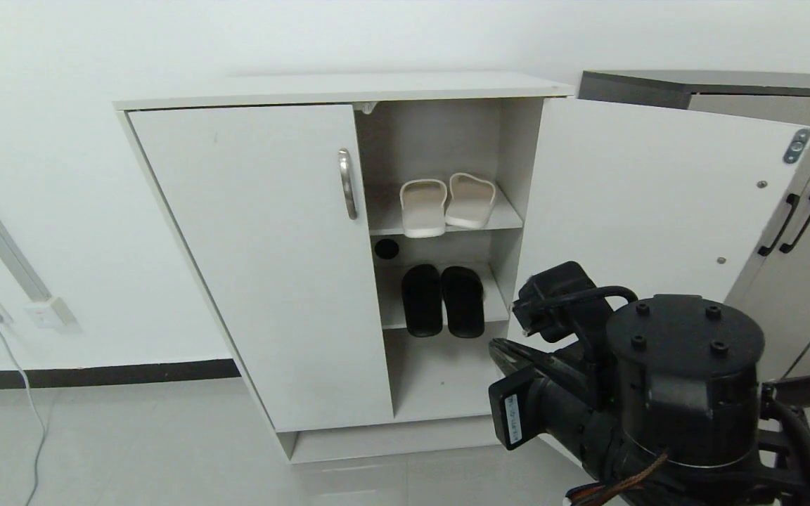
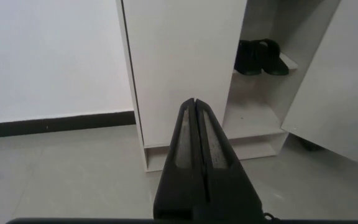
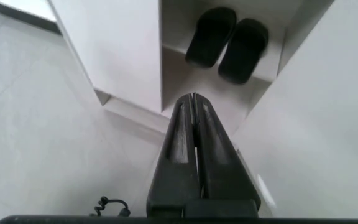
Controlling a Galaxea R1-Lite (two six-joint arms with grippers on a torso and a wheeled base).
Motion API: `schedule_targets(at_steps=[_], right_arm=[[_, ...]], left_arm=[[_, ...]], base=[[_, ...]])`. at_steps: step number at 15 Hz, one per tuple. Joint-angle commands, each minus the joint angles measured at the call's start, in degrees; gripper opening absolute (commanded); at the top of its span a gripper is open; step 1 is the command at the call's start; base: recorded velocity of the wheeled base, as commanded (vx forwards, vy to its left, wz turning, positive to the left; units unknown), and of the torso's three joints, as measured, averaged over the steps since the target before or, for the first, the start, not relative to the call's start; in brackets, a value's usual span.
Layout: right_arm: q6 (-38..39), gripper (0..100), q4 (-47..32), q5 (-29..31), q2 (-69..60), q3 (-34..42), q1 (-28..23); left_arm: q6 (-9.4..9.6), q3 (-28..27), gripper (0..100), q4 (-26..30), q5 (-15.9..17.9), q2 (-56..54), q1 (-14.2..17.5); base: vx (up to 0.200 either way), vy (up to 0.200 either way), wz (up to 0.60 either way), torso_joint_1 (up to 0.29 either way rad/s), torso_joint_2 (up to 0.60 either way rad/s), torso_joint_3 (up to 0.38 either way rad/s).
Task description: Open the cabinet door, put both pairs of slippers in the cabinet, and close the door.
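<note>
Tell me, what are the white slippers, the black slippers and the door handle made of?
White slippers: probably soft foam or rubber, matte, with thick rounded edges.
Black slippers: likely the same moulded foam or rubber, with a dull finish and no shine.
Door handle: looks like brushed metal, silvery with a bright streak.

Head camera looks down on the cabinet [image 1: 257,267]; both wrist cameras, lower, share its black slippers [image 1: 425,299].

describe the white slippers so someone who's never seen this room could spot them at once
Start at the white cabinet, whose right door stands open. On the upper shelf inside, the white slippers lie side by side. They are the pale pair; the black slippers lie one level lower.
</note>
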State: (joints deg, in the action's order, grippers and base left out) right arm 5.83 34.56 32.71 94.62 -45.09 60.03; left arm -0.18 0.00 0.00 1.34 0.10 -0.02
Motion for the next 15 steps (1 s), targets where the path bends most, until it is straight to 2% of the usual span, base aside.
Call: schedule_targets(at_steps=[1, 15], right_arm=[[0.06, 0, 0.07, -0.01, 0.21, 0.09, 0.00], [0.24, 0, -0.02, -0.10, 0.30, 1.06, 0.00]], left_arm=[[0.01, 0.00, 0, 0.00, -0.02, -0.01, 0.02], [-0.17, 0.00, 0, 0.00, -0.02, -0.01, 0.02]], base=[[0.000, 0.000, 0.00, 0.000, 0.00, 0.000], [0.000, 0.000, 0.00, 0.000, 0.00, 0.000]])
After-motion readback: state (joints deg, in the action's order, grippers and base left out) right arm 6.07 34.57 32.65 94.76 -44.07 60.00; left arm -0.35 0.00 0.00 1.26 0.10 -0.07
